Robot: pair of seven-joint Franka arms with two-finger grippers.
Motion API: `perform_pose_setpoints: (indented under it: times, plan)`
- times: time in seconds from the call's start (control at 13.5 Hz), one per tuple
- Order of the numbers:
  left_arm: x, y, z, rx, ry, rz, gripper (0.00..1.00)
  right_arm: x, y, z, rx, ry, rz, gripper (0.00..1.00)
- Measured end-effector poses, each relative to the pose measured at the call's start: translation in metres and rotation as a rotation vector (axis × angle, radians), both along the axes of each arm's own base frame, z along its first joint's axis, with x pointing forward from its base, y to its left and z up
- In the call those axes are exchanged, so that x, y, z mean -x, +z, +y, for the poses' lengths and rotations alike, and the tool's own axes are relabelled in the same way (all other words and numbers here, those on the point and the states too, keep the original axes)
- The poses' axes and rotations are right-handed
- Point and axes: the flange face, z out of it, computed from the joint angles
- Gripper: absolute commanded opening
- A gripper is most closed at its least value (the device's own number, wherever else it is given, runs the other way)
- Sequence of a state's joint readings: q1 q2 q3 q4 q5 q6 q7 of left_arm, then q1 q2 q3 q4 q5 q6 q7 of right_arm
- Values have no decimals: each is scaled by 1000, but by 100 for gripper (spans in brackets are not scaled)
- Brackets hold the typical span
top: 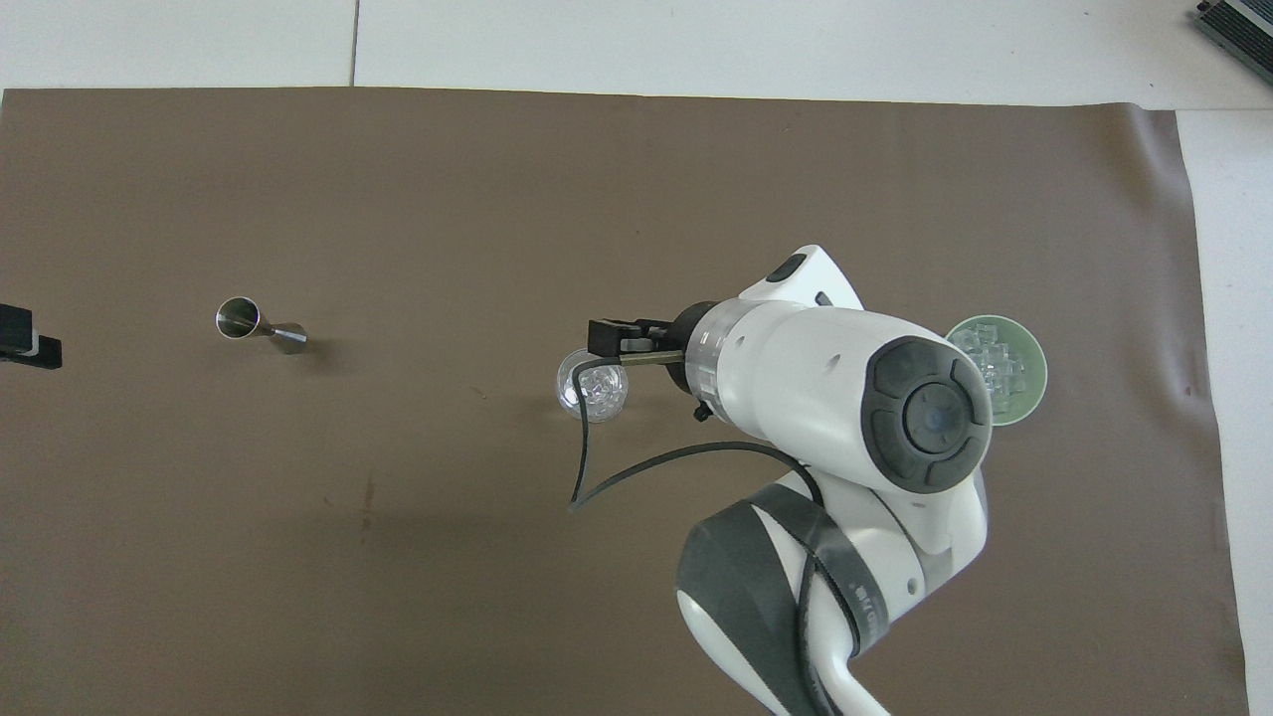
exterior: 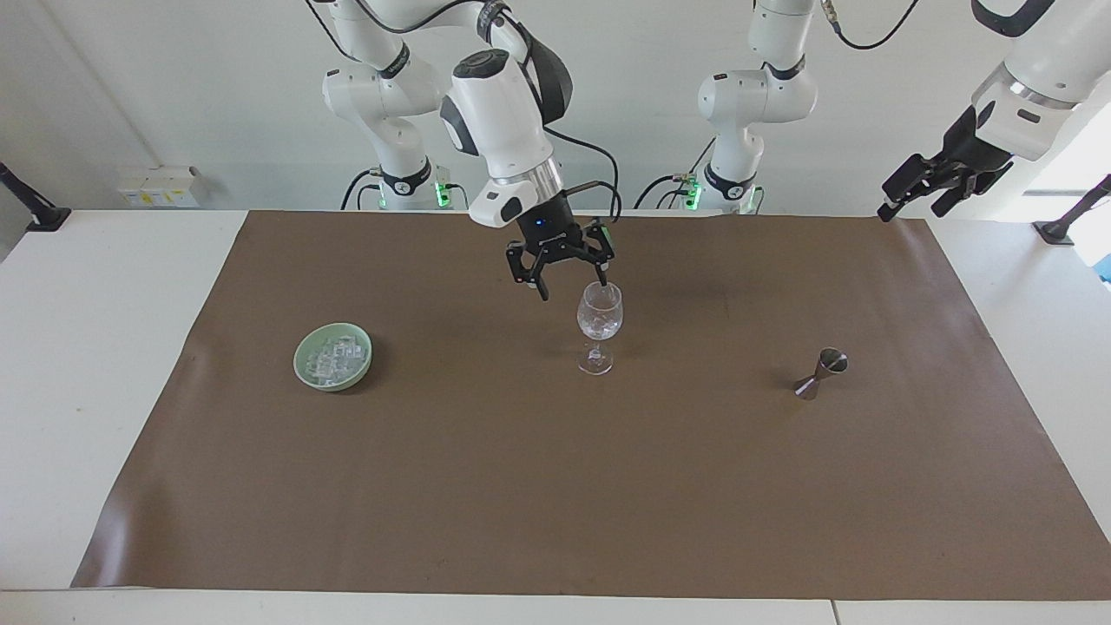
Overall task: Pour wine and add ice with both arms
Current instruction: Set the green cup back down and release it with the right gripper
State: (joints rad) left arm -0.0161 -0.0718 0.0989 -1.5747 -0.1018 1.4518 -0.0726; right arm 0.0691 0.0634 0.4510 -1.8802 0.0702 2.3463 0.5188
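Hovering w/ fingers spread, right gripper (exterior: 573, 291) is seen just above wine glass (exterior: 600, 321); ice (exterior: 598, 328) is held in its bowl.

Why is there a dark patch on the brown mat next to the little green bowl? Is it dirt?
In the facing view it's a soft shadow that the green bowl casts on the brown mat, toward the wine glass; in the overhead view the same dark crescent hugs the bowl's rim, partly hidden by the right arm.
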Motion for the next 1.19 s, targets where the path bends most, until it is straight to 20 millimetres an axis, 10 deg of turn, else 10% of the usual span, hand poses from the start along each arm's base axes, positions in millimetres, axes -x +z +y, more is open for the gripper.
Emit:
perform_pose_setpoints:
  times: [1.19]
  plan:
    - [1, 32, -30, -48, -51, -147, 100, -9, 124, -178, 173, -209, 161, 100]
